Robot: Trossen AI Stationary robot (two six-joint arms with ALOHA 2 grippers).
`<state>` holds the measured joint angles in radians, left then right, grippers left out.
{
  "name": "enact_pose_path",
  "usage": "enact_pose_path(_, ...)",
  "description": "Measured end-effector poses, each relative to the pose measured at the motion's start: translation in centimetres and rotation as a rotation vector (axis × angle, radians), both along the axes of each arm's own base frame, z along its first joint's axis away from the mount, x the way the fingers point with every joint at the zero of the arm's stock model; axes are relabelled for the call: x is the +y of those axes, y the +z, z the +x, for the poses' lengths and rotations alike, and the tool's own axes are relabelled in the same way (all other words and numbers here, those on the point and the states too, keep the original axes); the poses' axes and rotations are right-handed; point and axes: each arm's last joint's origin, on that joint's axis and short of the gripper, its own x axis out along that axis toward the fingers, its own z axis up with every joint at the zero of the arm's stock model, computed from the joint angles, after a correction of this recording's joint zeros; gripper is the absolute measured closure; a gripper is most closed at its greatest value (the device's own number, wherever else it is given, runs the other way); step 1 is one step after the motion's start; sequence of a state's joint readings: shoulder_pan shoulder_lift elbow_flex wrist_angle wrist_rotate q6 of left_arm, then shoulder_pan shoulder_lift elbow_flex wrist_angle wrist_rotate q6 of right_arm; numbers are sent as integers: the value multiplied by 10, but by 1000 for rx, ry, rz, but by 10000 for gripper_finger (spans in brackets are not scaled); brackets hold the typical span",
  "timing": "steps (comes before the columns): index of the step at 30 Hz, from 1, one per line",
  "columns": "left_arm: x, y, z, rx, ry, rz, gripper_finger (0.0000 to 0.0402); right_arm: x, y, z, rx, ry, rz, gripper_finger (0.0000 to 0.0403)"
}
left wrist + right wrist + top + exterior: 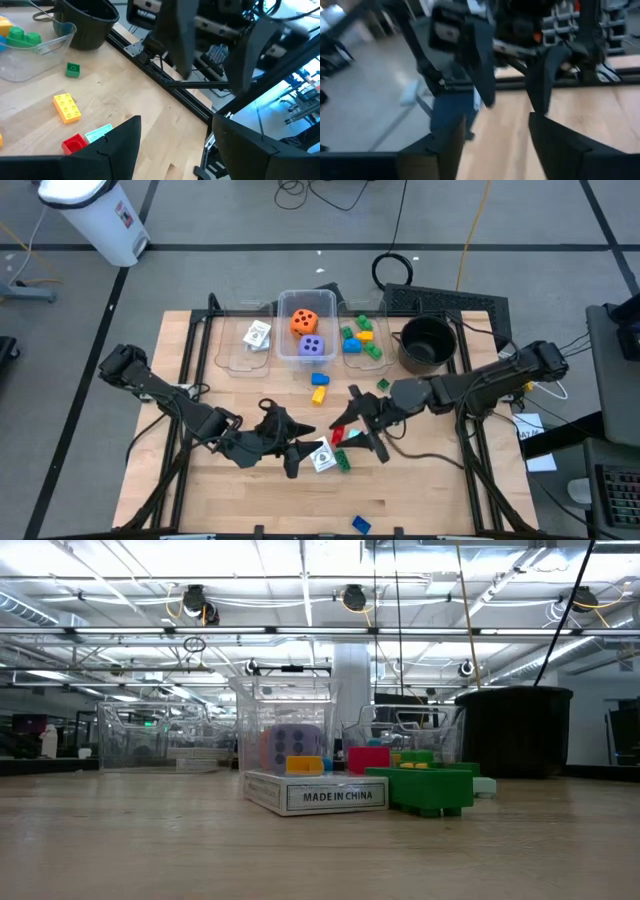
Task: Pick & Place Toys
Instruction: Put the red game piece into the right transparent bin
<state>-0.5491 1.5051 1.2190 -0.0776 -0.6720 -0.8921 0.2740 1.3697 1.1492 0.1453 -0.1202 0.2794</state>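
A white card box (322, 458) lies flat on the table near the middle, with a green brick (343, 461) beside it and a red brick (338, 436) just behind. My left gripper (296, 442) hovers open to their left, above the table, with nothing between its fingers (120, 150). My right gripper (348, 423) hovers open to their right, facing the left one, also empty (492, 150). A yellow brick (66, 107), a blue brick (320, 379) and a small green brick (72, 69) lie loose farther back. Both grippers are above the low view's frame.
Three clear bins stand at the back: cards (258, 335) in the left one, an orange die (305, 321) and a purple die (312, 348) in the middle one, bricks (360, 340) in the right one. A black pot (427, 340) stands beside them. A blue brick (361, 524) lies near the front edge.
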Motion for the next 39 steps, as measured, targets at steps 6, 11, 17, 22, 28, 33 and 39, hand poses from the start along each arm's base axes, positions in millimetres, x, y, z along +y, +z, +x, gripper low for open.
enact_pose_path(6, 0, 0, 0, 0, 0, 0, 151, -3, 6, 0, -46, 72, 43, 310)
enact_pose_path(11, 0, 0, 0, 0, 0, 0, 151, -3, 9, 1, -75, 72, 36, 388)
enact_pose_path(17, 0, 0, 0, 2, -4, 11, 151, -3, 9, 1, -83, 73, 26, 398)
enact_pose_path(22, 0, 0, 0, 4, -7, 22, 151, -3, 9, 1, -85, 75, 28, 402)
enact_pose_path(28, 0, 1, 0, 3, -9, 23, 151, -5, 24, -1, -210, 262, 116, 402)
enact_pose_path(33, -1, 1, 0, 10, -56, 7, 151, -20, 41, -3, -310, 406, 239, 402)
enact_pose_path(39, -2, 1, 0, 15, -94, -10, 151, -38, 48, -2, -352, 350, 290, 403)
